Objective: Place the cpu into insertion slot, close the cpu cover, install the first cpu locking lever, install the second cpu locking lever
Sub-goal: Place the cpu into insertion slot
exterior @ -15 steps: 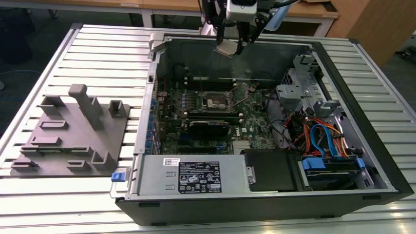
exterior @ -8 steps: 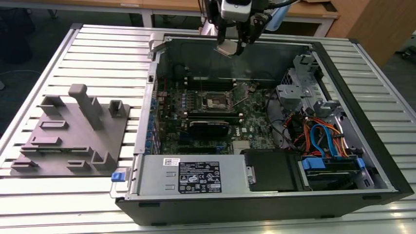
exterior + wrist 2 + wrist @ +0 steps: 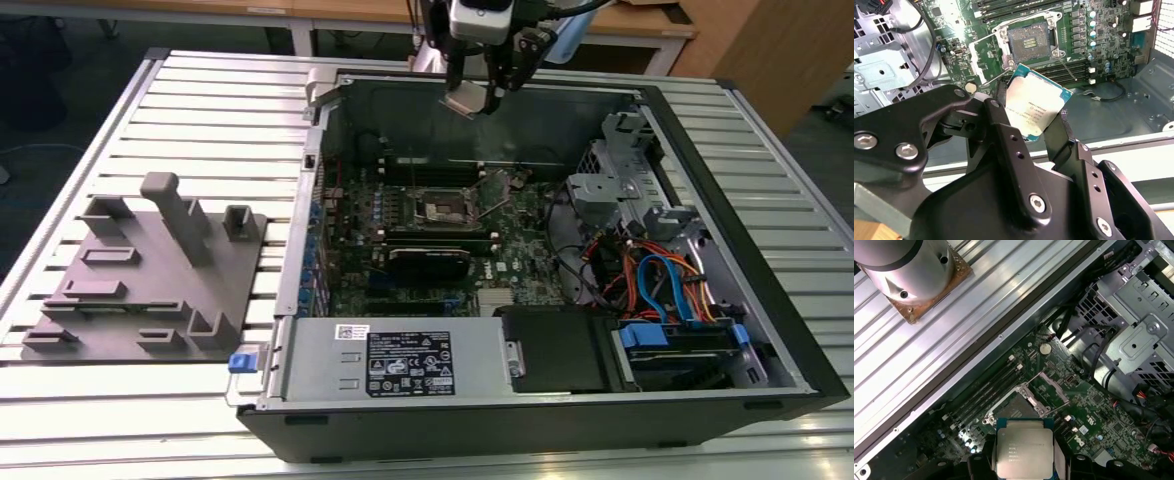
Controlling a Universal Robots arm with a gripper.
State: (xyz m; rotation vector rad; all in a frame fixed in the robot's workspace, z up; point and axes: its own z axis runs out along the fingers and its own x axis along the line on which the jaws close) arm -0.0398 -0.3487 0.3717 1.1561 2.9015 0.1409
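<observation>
My gripper [image 3: 478, 88] hangs above the back wall of the open computer case, shut on the cpu [image 3: 470, 100], a flat square chip with a silver-grey top. In both wrist views the cpu [image 3: 1036, 107] [image 3: 1025, 447] sits pinched by its edges between the black fingers [image 3: 998, 107]. It is held tilted, well above the motherboard. The insertion slot [image 3: 1029, 40] [image 3: 447, 205] [image 3: 1015, 409] lies bare with its dark centre showing. Its cpu cover [image 3: 974, 57] [image 3: 1056, 386] is swung open to one side. Thin wire levers stand loose beside the socket.
The case [image 3: 747, 330] lies on its side on a slatted metal table [image 3: 200, 90]. Memory slots run next to the socket; a drive cage and cable bundle [image 3: 654, 275] fill the exterior view's right. A grey moulded fixture [image 3: 147, 270] stands at the exterior view's left.
</observation>
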